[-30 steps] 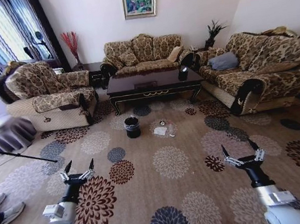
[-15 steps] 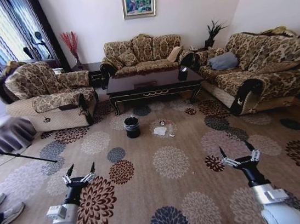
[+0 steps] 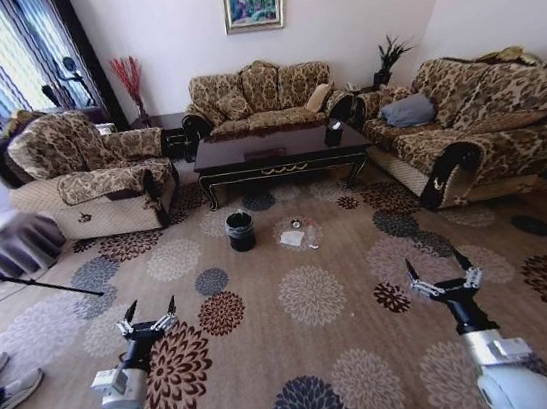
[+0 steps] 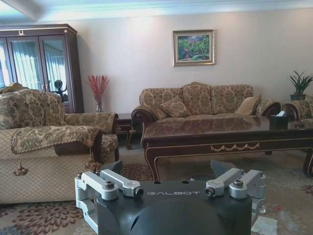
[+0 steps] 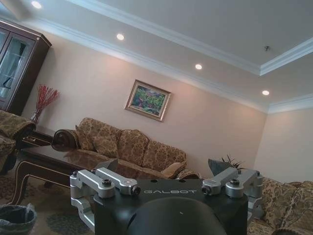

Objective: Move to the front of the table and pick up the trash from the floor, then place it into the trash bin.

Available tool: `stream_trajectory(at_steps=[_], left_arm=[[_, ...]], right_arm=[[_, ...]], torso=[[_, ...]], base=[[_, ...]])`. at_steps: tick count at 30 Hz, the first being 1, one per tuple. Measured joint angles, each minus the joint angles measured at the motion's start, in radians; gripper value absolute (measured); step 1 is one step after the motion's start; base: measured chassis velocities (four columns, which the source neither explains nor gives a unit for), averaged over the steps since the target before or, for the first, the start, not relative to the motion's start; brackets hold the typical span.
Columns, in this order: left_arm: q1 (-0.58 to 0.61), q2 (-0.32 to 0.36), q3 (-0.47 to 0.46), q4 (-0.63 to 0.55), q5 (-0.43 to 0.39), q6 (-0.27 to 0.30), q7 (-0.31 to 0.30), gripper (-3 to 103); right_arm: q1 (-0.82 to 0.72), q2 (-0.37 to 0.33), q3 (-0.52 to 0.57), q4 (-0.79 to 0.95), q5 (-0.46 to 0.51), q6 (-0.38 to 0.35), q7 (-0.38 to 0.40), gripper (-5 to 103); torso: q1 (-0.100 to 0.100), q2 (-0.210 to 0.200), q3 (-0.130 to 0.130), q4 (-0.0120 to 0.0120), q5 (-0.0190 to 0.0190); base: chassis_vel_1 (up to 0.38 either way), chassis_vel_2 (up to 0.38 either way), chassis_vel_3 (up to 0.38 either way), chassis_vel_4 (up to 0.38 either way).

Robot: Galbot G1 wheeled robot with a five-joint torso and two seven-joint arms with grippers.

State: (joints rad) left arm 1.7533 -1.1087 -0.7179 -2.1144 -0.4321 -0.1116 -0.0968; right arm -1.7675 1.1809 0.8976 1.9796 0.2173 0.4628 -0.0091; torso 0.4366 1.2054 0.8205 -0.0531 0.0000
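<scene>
Left gripper [image 3: 152, 310], right gripper [image 3: 443, 270] raised forward over floor [image 3: 318, 350] (fingers spread, empty).

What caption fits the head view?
Both grippers, left and right, open above the carpet, far from trash and bin.

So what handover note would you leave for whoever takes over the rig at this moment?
Left gripper: open, empty, held high over the floor. Right gripper: the same.
Trash lies on the floor in front of the table, right of the trash bin.
Done: nothing picked up; the robot stands well short of the table.
Left: approach, pick up the trash, drop it in the bin.
</scene>
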Motion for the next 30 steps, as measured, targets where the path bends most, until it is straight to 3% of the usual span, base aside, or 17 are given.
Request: stream_trajectory(at_steps=[17, 30], left_arm=[[0.013, -0.017, -0.005, -0.005, 0.001, 0.005, 0.012, 100], [-0.002, -0.018, -0.004, 0.005, 0.005, 0.01, 0.005, 100]], right_arm=[[-0.014, 0.041, -0.011, -0.014, -0.029, 0.067, -0.039, 100], [-0.003, 0.046, -0.019, -0.022, -0.018, 0.061, -0.046, 100]], torso=[[-0.043, -0.095, -0.052, 0.0, -0.0001], [-0.07, -0.158, -0.088, 0.0, -0.0001]], base=[[0.0, 0.0, 0.0, 0.0], [0.0, 0.0, 0.0, 0.0]])
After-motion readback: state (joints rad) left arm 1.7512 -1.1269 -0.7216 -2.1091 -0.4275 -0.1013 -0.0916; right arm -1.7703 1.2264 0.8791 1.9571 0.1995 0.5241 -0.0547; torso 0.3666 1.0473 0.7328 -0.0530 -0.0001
